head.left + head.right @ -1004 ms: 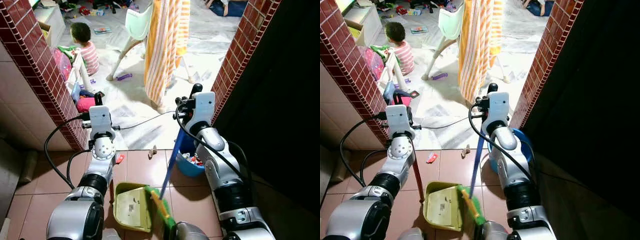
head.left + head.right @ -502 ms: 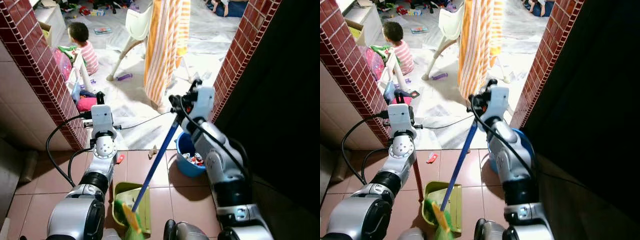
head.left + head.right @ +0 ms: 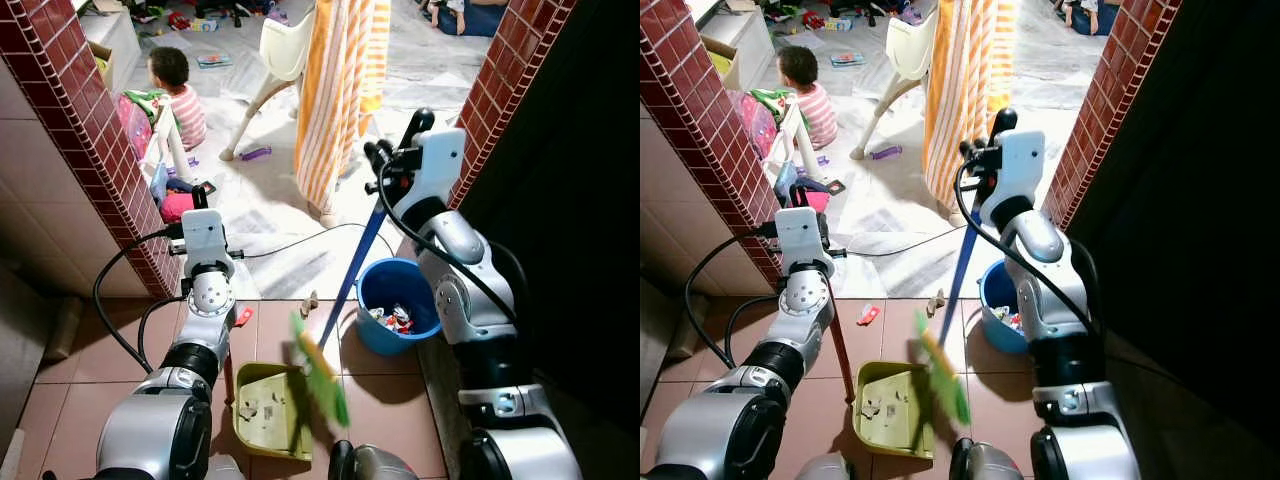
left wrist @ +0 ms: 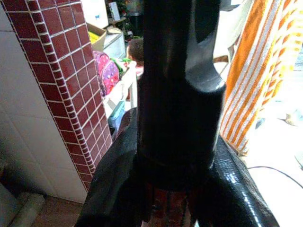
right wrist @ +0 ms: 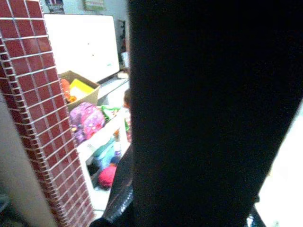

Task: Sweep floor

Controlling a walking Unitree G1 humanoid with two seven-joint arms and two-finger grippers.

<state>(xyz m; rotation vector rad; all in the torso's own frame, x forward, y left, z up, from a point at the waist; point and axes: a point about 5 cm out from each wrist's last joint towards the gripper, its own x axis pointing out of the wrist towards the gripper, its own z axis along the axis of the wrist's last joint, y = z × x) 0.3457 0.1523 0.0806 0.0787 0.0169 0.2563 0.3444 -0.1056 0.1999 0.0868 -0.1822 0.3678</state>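
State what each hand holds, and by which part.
Right hand grips the broom at the top of its blue handle. Left hand holds the dustpan by its red handle's upper end.

Bright daylight beyond doorway; broom head [image 3: 320, 372] motion-blurred.

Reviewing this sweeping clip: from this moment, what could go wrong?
The right gripper holds the blue broom, whose blurred green head is off the floor beside the dustpan; a hard stroke may scatter the debris already in the pan. The broom handle passes close to the blue bucket and might knock it. A small person sits on the floor beyond the doorway, so advancing needs care.
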